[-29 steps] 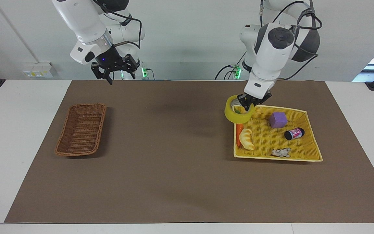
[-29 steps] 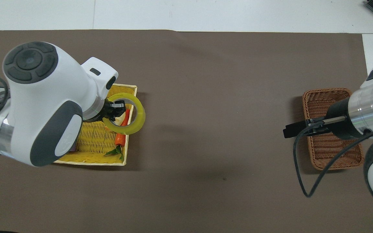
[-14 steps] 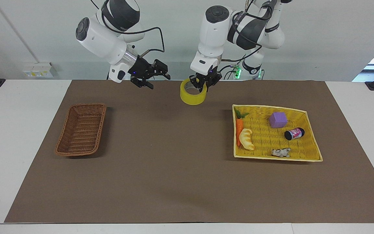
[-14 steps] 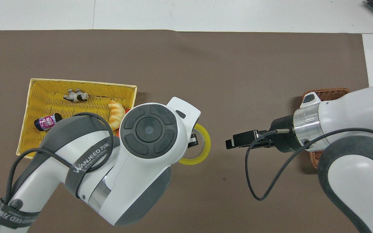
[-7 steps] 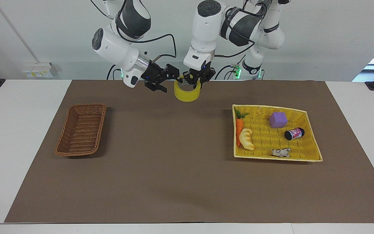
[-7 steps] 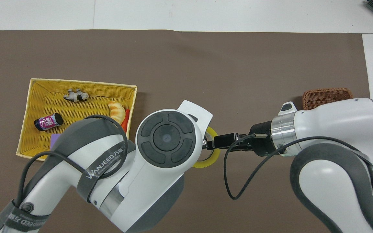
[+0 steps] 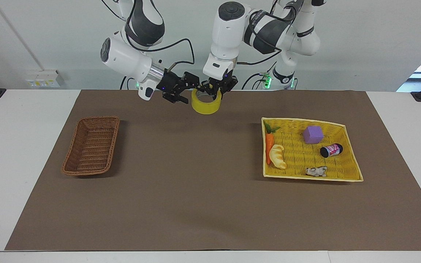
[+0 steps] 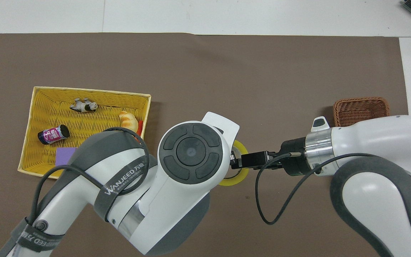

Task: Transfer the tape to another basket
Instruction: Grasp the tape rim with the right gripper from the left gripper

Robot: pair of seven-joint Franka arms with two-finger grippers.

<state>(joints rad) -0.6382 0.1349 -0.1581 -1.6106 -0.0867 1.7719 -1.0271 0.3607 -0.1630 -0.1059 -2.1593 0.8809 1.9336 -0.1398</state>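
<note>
Left claw point(image 7: 216, 88), clenched on the wide yellow ring-shaped roll of tape point(image 7: 205, 103), has carried it clear of the flat yellow woven basket point(image 7: 345, 128) to mid-worktop. Your right claw point(image 7: 190, 91), jaws spread, has closed in beside the roll: a handover looks imminent, toward the narrow dark brown wicker basket point(image 7: 91, 145) past it.

You have a mat point(image 7: 203, 204) spread over the desk point(image 7: 20, 153). The narrow basket point(image 7: 91, 145) sits toward the right arm's end, the flat basket point(image 7: 345, 174) toward the left arm's end, well apart. In the flat basket lie a carrot point(image 7: 268, 144) beside a croissant point(image 7: 278, 156), a cube point(image 7: 313, 134), a can point(image 7: 331, 150) and a toy animal point(image 7: 316, 171). The tape point(image 7: 205, 103) hangs over the mat between the two baskets.
</note>
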